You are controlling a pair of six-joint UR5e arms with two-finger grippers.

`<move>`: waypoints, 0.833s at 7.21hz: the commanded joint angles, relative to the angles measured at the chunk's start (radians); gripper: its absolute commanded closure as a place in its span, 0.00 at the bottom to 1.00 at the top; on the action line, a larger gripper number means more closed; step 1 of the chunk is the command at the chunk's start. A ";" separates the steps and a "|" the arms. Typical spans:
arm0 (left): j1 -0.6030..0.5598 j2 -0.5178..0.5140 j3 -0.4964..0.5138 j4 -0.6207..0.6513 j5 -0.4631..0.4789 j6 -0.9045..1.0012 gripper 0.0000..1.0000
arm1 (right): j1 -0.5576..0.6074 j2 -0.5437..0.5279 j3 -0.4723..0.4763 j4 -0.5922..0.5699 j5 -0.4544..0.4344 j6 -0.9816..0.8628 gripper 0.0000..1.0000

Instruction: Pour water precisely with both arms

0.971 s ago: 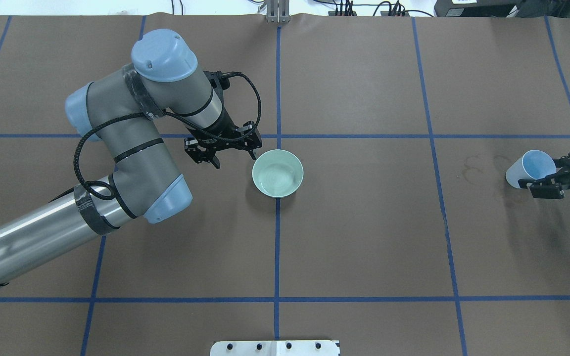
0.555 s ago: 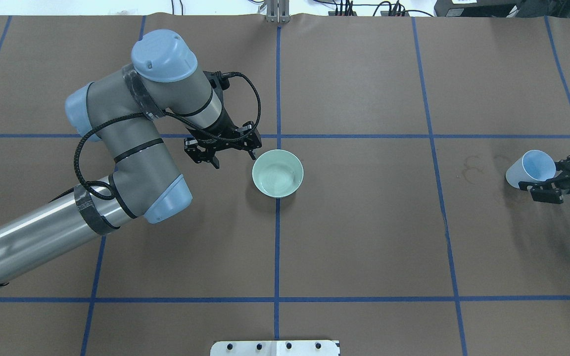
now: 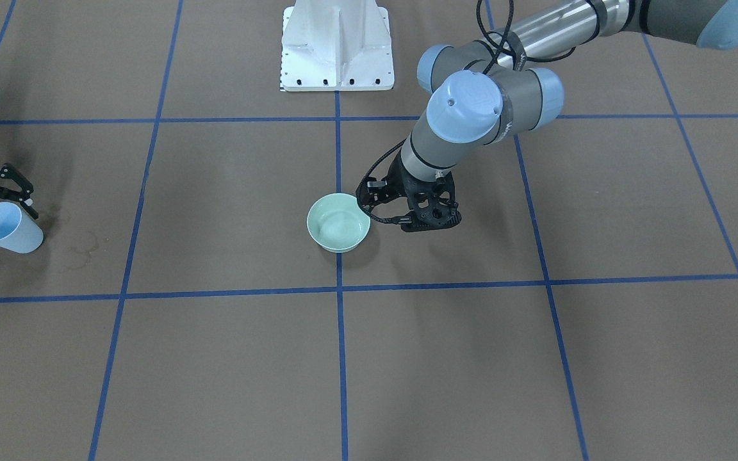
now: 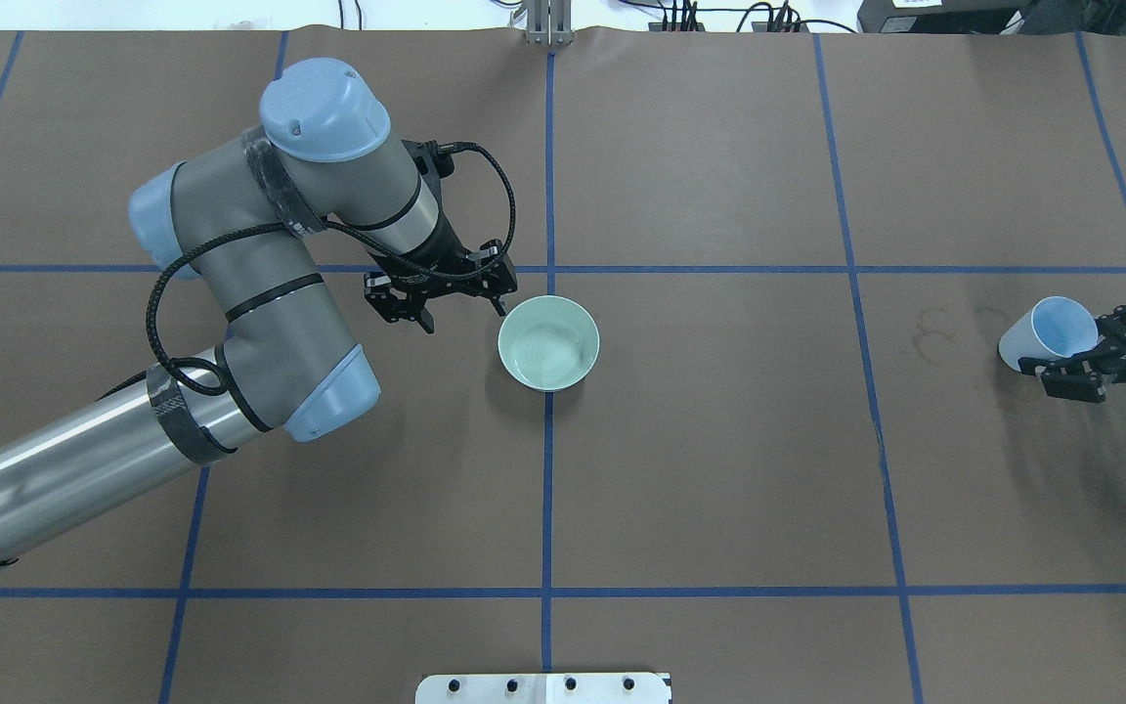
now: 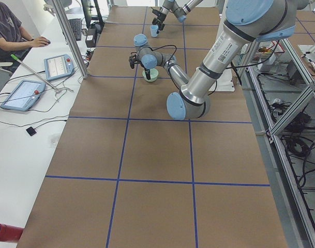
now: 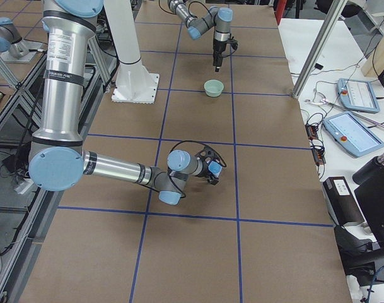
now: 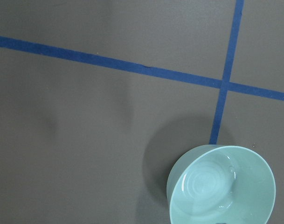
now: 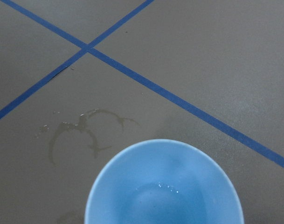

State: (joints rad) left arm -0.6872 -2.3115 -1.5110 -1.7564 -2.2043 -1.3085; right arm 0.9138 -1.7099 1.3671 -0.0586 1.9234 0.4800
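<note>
A pale green bowl [image 4: 548,342] stands at the table's middle. It holds a little clear water [image 7: 211,184], seen as faint ripples and white glints. My left gripper [image 4: 455,308] is open and empty just left of the bowl, one fingertip close to its rim; in the front view the left gripper [image 3: 432,224] is beside the bowl [image 3: 338,223]. At the far right my right gripper [image 4: 1091,352] has a finger on each side of a light-blue cup [image 4: 1047,337], shut on it. The cup [image 8: 162,186] holds only a few droplets.
Dried ring-shaped stains [image 4: 930,332] mark the brown paper left of the cup. Blue tape lines [image 4: 548,489] grid the table. The white bolted pedestal [image 3: 337,45] stands at the robot's side. Cables and boxes [image 4: 915,15] lie past the far edge.
My right arm's wrist has moved slightly down; the cup has stayed where it was. The left arm and the bowl have not moved.
</note>
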 commanded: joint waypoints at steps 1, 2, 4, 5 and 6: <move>0.000 0.001 -0.002 0.000 0.000 0.000 0.12 | -0.003 0.007 -0.003 0.013 -0.018 0.002 0.08; 0.000 0.000 -0.002 0.000 0.000 0.000 0.12 | -0.003 0.007 -0.013 0.034 -0.018 0.002 0.08; 0.000 0.000 -0.002 0.000 0.002 0.000 0.13 | -0.003 0.007 -0.022 0.048 -0.018 0.000 0.22; 0.000 0.000 -0.002 0.000 0.002 -0.002 0.12 | -0.003 0.019 -0.017 0.048 -0.018 -0.001 0.41; 0.000 0.000 -0.003 0.000 0.002 -0.002 0.13 | -0.003 0.021 -0.020 0.062 -0.012 0.003 0.80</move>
State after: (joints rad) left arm -0.6872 -2.3115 -1.5130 -1.7564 -2.2029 -1.3095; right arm 0.9112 -1.6940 1.3483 -0.0083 1.9066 0.4804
